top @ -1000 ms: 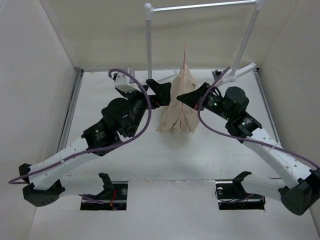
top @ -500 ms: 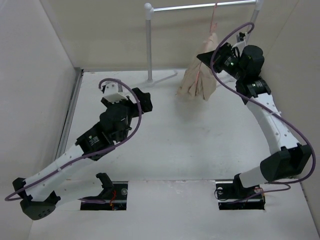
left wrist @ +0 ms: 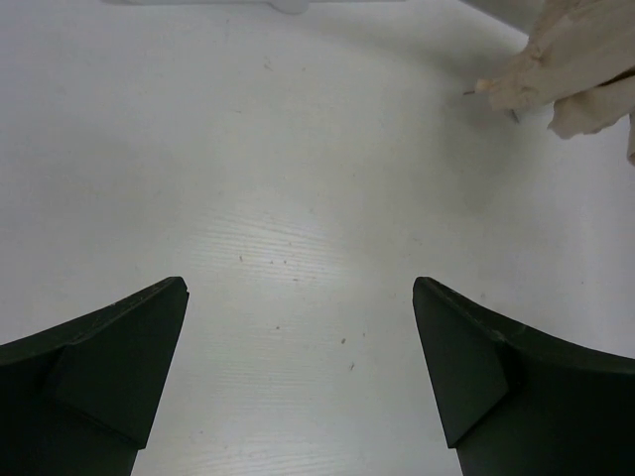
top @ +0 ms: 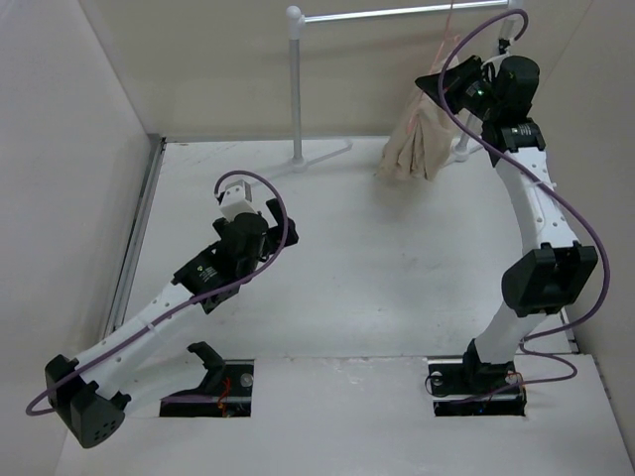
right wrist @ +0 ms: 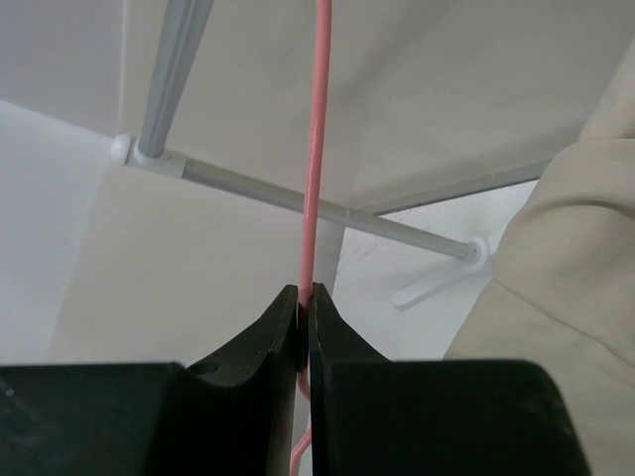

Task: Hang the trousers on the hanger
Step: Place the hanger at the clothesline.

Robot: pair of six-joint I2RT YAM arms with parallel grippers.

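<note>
Soft, even light fills the scene and shadows are faint. A pale glare patch brightens the table. The hanger looks crisp close up.

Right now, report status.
Left jaws open, empty. Right jaws shut on thin pink wire hanger, beige cloth trousers hanging on it. White rack's rail close by.

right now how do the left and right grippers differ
The left gripper is open and empty; the right gripper is shut on the hanger. The left gripper points down at the table, while the right gripper is raised near the rack rail, with the trousers hanging beside it. Both have the same black two-finger build.
</note>
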